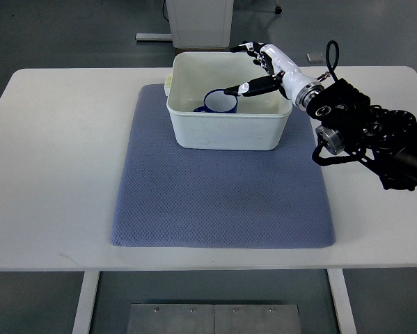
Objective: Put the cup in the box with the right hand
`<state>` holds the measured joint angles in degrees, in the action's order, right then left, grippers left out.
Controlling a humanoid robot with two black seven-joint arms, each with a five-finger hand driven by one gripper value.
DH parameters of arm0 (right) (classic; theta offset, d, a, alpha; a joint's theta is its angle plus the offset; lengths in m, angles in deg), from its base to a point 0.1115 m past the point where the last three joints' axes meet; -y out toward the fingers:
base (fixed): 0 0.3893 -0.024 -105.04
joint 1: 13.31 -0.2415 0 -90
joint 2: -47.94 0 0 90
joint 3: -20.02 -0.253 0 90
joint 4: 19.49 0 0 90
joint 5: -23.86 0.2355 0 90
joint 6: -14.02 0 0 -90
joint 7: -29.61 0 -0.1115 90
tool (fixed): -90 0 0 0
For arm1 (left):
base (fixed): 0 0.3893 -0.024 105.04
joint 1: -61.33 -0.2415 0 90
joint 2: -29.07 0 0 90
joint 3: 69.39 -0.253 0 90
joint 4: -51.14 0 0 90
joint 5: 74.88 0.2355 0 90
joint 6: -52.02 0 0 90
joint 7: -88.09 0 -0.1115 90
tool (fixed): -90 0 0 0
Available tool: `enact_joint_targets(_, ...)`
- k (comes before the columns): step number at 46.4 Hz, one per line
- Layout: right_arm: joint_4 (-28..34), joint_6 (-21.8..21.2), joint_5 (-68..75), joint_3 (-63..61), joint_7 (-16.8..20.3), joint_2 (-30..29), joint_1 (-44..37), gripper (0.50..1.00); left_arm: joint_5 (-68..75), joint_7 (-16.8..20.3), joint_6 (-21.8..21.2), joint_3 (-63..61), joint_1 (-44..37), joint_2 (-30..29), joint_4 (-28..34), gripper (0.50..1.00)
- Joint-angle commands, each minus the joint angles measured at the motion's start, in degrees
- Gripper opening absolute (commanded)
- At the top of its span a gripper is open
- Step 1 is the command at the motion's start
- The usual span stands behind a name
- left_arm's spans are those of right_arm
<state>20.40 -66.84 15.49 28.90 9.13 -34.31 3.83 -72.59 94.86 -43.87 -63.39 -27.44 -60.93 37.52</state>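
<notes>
Blue cup [219, 103] upright inside white box [225, 129]; right hand [260, 68] spread, released.

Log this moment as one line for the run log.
right hand: over box, fingers spread, thumb at cup rim, grip unclear | cup: blue, inside white box | box: on blue mat | left hand: not in view

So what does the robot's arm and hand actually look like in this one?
Only the right arm shows. Its forearm is black and bulky with exposed joints and a looped black cable near the wrist. A silver cuff joins it to the right hand, which is white with black fingertips and joints.
</notes>
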Motion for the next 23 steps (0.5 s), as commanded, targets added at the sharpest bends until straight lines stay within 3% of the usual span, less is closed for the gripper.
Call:
enact_joint_targets(1,0.3,0.1,0.0,-0.2,0.0,0.9,0.0,1.0,0.0,0.0,0.0,0.0,0.0,0.0,0.0,1.0)
enact_joint_targets(23,6.0,-0.3,0.0,-8.2,0.2,9.0,0.5,1.0,0.0,0.0,0.0,0.1,0.0,0.0,0.0,1.0)
